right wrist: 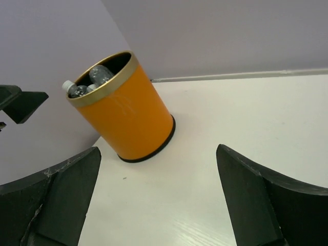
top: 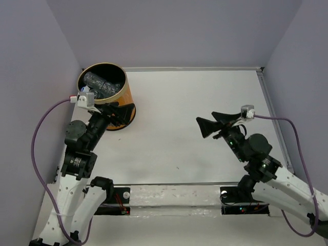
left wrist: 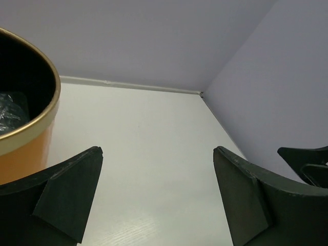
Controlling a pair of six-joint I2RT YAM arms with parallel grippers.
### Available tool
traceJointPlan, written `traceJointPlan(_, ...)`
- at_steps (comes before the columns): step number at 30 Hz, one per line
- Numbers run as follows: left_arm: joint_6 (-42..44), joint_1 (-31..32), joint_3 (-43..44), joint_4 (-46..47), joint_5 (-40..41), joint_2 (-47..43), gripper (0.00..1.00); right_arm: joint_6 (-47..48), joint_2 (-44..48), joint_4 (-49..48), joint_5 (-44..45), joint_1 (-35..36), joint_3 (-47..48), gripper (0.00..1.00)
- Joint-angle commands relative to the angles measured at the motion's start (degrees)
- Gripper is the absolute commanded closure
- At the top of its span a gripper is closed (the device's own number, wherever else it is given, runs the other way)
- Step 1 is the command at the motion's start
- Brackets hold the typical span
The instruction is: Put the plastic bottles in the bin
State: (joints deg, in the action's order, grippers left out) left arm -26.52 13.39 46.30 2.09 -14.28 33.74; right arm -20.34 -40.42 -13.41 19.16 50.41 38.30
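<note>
The orange-yellow bin (top: 124, 94) stands at the table's back left corner. Clear crinkled plastic bottles (top: 102, 85) lie inside it; they also show in the right wrist view (right wrist: 95, 78), with a white cap at the rim, and in the left wrist view (left wrist: 11, 111). My left gripper (top: 129, 113) is open and empty, just in front of the bin's base. In its wrist view the gripper (left wrist: 158, 156) sits over bare table, the bin (left wrist: 25, 146) at its left. My right gripper (top: 205, 124) is open and empty at mid-right, facing the bin (right wrist: 128, 115).
Lilac walls enclose the white table (top: 195, 97) at the back and both sides. A purple cable (top: 37, 138) loops beside the left arm and another (top: 292, 128) beside the right arm. The left gripper's fingertip shows at the left edge of the right wrist view (right wrist: 23, 102).
</note>
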Motion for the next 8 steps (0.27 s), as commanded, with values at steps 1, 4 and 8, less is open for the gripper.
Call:
traceJointPlan(1,-0.37,-0.29,-2.09,3.54,-6.54,-2.97,0.01,-1.19,14.63,9.71,5.89,-0.14,-8.67,0.00)
traceJointPlan(4,-0.02,-0.29,-3.50,4.50,-7.33,-3.59,0.01,-1.63,18.79,11.47,6.33,-0.14,-11.93,0.00)
traceJointPlan(8,0.16,-0.29,-3.24,4.77,-7.95,-2.11,0.01,1.08,18.55,11.21,7.29,-0.14,-9.93,0.00)
